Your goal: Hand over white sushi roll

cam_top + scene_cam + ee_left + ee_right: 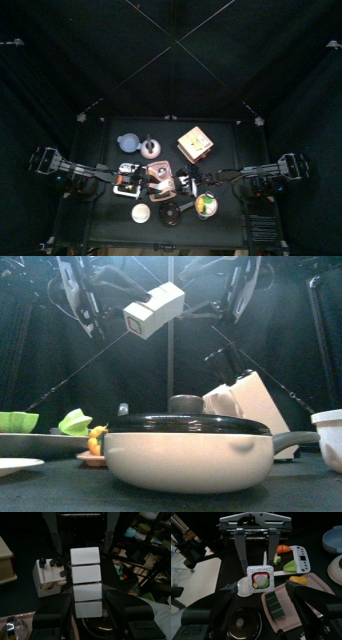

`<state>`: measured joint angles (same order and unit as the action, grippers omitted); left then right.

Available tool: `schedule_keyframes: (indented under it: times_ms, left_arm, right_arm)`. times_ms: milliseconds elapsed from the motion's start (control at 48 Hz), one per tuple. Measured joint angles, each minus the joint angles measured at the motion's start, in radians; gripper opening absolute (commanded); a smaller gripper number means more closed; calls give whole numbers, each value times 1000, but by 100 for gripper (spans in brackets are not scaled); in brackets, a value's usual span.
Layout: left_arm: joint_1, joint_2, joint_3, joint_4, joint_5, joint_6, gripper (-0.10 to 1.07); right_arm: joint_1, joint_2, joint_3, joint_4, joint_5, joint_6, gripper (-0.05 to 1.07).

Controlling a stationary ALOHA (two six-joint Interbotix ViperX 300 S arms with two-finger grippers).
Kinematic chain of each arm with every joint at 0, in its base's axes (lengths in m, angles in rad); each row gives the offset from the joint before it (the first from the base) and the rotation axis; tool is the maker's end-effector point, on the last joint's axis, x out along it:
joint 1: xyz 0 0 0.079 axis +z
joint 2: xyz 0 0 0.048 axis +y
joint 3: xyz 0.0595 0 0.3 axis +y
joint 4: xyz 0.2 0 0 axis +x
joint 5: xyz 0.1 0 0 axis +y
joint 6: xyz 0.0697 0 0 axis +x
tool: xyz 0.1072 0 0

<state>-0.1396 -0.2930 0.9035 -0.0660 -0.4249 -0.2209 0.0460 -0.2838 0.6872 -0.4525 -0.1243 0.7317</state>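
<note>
The white sushi roll [86,577] is a long white block of several segments, held in the air over the table's middle [155,308]. My left gripper [87,598] is shut on it, one jaw on each side of its near end. The right wrist view faces the roll's end [259,580], which has a pink and green centre, with the left gripper's fingers [242,552] clamping it from behind. My right gripper [264,592] stands open just below that end, its jaws spread wide and apart from the roll.
A large cream pot with a black lid [187,446] stands at the table's front. Behind it is a white knife block [247,401]. A pink tray [314,582] carries a green-and-black sushi piece [276,606]. Green toy food [40,421] lies at the left, and a bowl [331,438] at the right.
</note>
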Motion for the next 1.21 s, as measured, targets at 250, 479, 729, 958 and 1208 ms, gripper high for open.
schedule_keyframes:
  times_ms: [250, 479, 729, 958, 1208]
  left_arm:
    - [-2, 20, -6, 6, -2, 2, 59]
    - [-2, 32, -20, 8, -5, 2, 59]
    - [-2, 34, -20, 6, -5, 2, 59]
    - [-2, 44, -20, 6, -5, 2, 59]
    - [0, 54, -21, 6, -5, 2, 59]
  right_arm:
    - [0, 46, -31, -17, 0, -3, 104]
    - [0, 106, -69, -38, 0, -2, 104]
    - [0, 143, -84, -41, 8, 0, 103]
    - [6, 143, -86, -43, 8, 0, 95]
    - [14, 143, -95, -44, 8, 0, 75]
